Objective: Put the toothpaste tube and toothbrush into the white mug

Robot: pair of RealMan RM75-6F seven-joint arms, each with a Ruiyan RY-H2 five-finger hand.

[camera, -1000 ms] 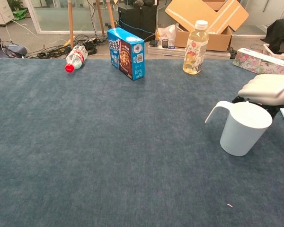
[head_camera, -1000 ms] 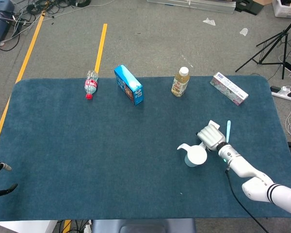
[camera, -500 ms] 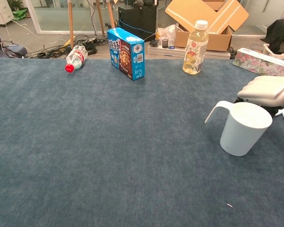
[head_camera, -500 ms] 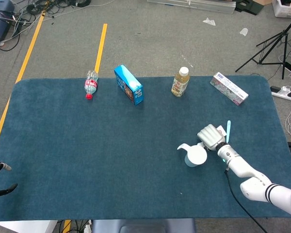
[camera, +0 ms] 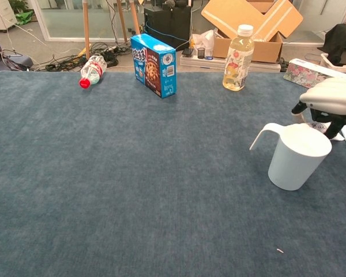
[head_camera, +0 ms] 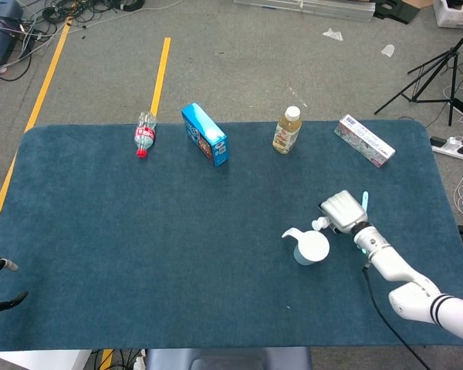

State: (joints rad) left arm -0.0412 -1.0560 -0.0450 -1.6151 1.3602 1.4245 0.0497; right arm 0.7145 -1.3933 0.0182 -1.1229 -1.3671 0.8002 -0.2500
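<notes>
As we read the scene:
Right hand point(head_camera: 342, 210): fingers clamped on the toothpaste tube point(head_camera: 319, 224), low over the desk just behind the mug.
White mug point(camera: 296, 156): upright on the desk point(head_camera: 139, 247).
Toothbrush point(head_camera: 364, 203): lying beside the hand.

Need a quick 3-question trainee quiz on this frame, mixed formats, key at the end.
1. True or false: the white mug lies on its side.
2. Which item at the table's far edge lies on its side? A) red-capped bottle B) yellow drink bottle C) blue box
3. Fill in: the teal toothbrush lies on the table beside the robot's ___ hand.

Key: 1 false, it stands upright. 2 A. 3 right hand.
</notes>
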